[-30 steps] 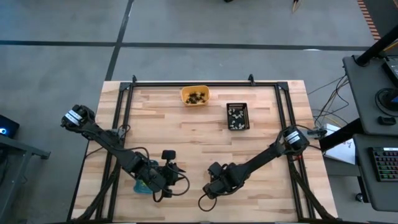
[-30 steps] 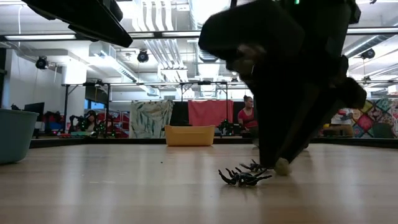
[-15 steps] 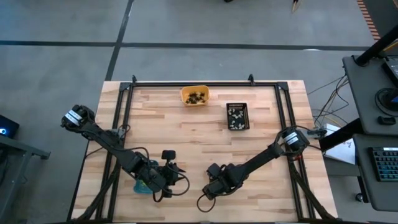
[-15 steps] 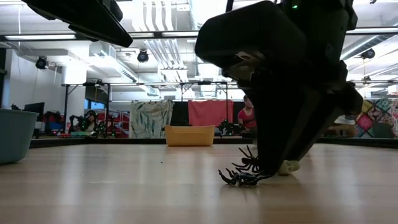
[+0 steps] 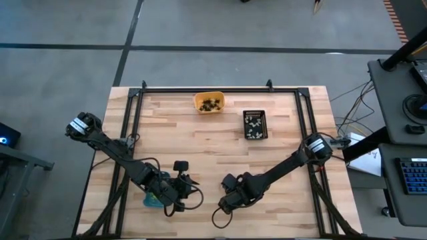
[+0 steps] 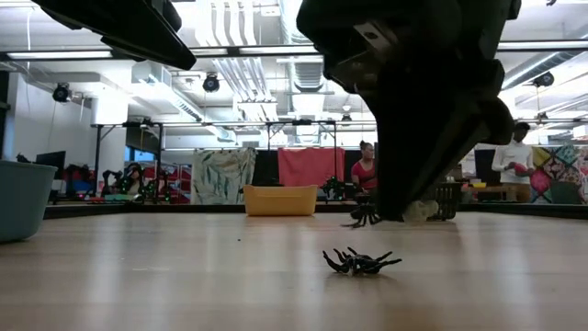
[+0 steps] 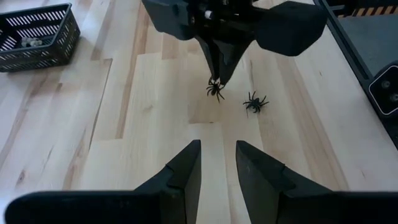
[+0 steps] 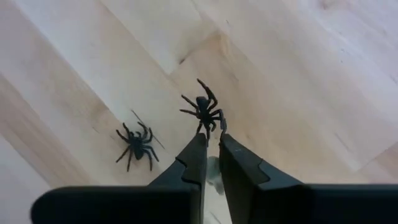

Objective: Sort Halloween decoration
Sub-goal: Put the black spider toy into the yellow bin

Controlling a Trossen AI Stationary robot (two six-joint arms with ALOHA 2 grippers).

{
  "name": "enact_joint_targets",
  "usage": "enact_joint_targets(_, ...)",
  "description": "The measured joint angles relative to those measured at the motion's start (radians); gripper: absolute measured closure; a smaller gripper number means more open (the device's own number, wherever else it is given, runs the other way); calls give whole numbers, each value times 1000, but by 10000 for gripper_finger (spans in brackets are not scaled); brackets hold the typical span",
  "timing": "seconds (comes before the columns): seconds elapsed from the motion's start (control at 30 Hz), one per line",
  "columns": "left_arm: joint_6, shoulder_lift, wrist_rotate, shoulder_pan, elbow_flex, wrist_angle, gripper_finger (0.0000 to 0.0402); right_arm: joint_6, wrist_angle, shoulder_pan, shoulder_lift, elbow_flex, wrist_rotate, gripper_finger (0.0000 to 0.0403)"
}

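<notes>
Two black spider trinkets show near the table's front middle. One black spider point(image 8: 203, 107) hangs at the tips of my right gripper point(image 8: 212, 138), which is shut on it, a little above the wood point(image 6: 363, 219). The other spider point(image 6: 360, 262) lies on the table just beside it point(image 8: 137, 146). My left gripper point(image 7: 217, 155) waits to the left point(image 5: 190, 193), open with nothing between its fingers, pointing toward the right gripper. My right gripper pinches the spider by its rear legs point(image 8: 213, 126) between the very tips of its two fingers. The fingers come steeply from above, slanting down. The spider sticks out beyond the fingertips point(image 7: 216, 89), lifted clear of the table.
An orange tray point(image 5: 209, 103) with dark trinkets and a black tray point(image 5: 255, 125) with whitish ones stand toward the far edge. A blue tray point(image 6: 20, 198) sits under my left arm at the front left. People show in the room beyond the table.
My right gripper has taken hold of one of the two spiders that lay side by side and has risen with it. That spider is now lifted clear of the table. The other spider has stayed where it was.
</notes>
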Motion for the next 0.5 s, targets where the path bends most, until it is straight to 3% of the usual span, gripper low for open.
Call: enact_joint_targets(0.5, 0, 0, 0, 0, 0, 0, 318, -85, -2, -5, -7, 0, 48, 394)
